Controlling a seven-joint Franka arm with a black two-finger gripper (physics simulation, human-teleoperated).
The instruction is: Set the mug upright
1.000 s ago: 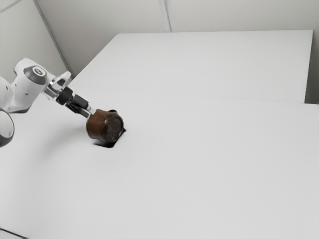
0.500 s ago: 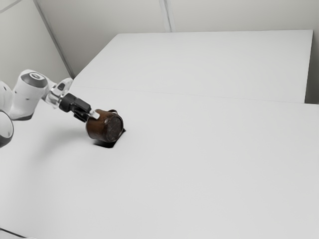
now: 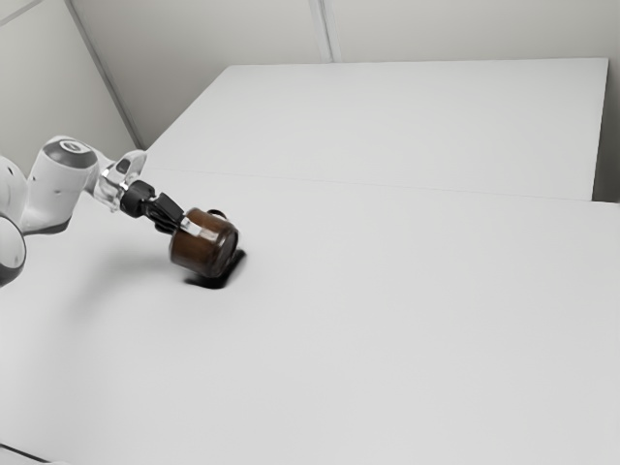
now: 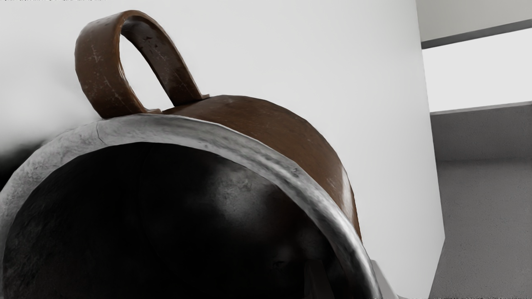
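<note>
One brown mug point(image 3: 199, 250) lies tipped over on its side, its axis aslant, not upright. Its pale metallic rim point(image 4: 178, 126) and dark hollow face the gripper point(image 3: 199, 229), while its base points away toward the exterior view's right. The handle point(image 4: 97, 70), a broad brown loop, stands out from the mug's side and joins it just behind the rim; in the exterior view it peeps out beyond the mug's upper edge.

The jaws stand narrow and hold the mug by its wall at the rim: one is inside the mouth, the other outside against the brown body. In the wrist view they are well round the rim from the handle. The arm point(image 3: 60, 184) comes in at the mug's open end, from the exterior view's left.

Beneath the mug a dark shadow point(image 3: 215, 282) falls on the white tabletop point(image 3: 387, 320); whether the mug's lower side touches the tabletop, I cannot tell. The tabletop spreads all around the mug and stretches well past its base. A thin seam point(image 3: 387, 186) crosses it beyond the mug, and a pale wall point(image 3: 465, 29) rises farther off behind.
</note>
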